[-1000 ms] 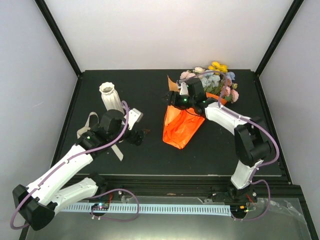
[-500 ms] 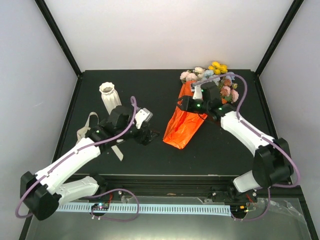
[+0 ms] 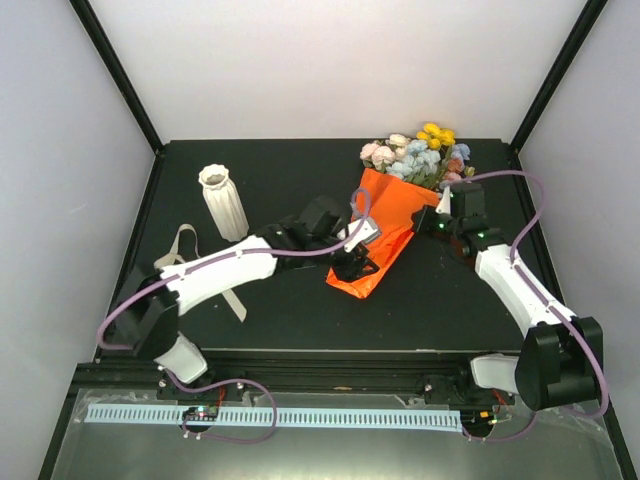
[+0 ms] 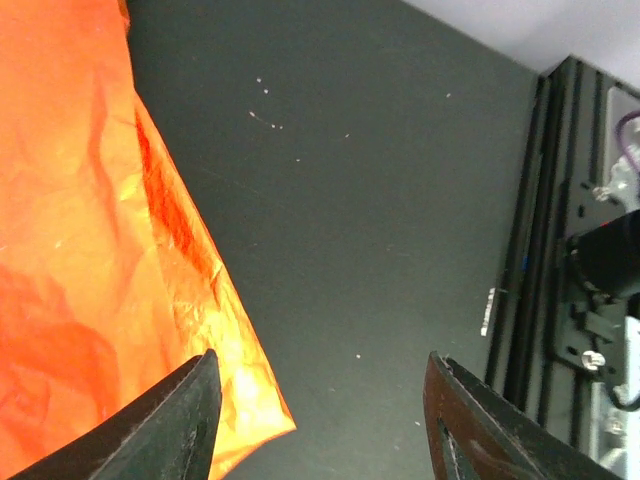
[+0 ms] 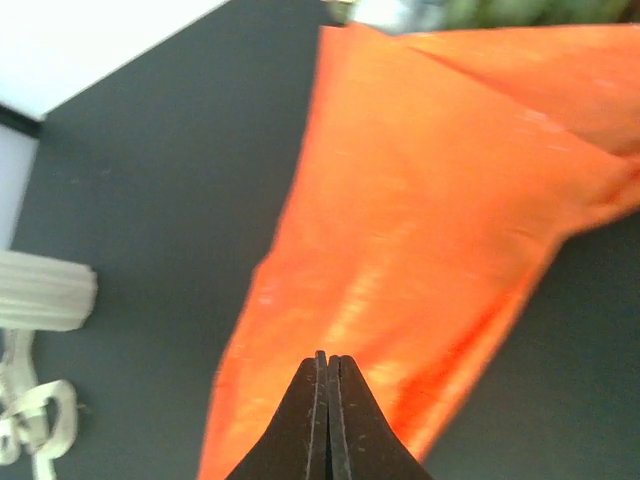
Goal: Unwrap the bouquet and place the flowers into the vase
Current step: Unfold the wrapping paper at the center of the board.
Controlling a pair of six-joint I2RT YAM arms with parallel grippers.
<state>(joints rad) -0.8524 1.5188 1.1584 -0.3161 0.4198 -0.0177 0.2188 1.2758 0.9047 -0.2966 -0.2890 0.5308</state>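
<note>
The bouquet lies slanted on the black table, its orange paper (image 3: 385,225) running down-left from the flowers (image 3: 420,155), a cluster of pink, cream, pale-blue and yellow blooms at the back right. The ribbed off-white vase (image 3: 222,200) stands upright at the back left. My left gripper (image 3: 358,262) is over the paper's lower end. In the left wrist view it (image 4: 320,400) is open, one finger above the paper's corner (image 4: 250,420) and bare table between the jaws. My right gripper (image 3: 430,218) is at the paper's upper right edge. Its fingers (image 5: 322,360) are shut above the orange paper (image 5: 420,230), with nothing visible between them.
A cream ribbon (image 3: 190,258) lies loose on the table under the left arm, near the vase's foot. The right wrist view shows the vase (image 5: 45,290) and ribbon (image 5: 35,420) at far left. Black frame rails (image 4: 560,250) edge the table.
My left arm swung right from beside the vase to the paper's lower end, its jaws narrowing. My right gripper drew back to the bouquet's right side and shut. The paper's lower end has stayed in place.
</note>
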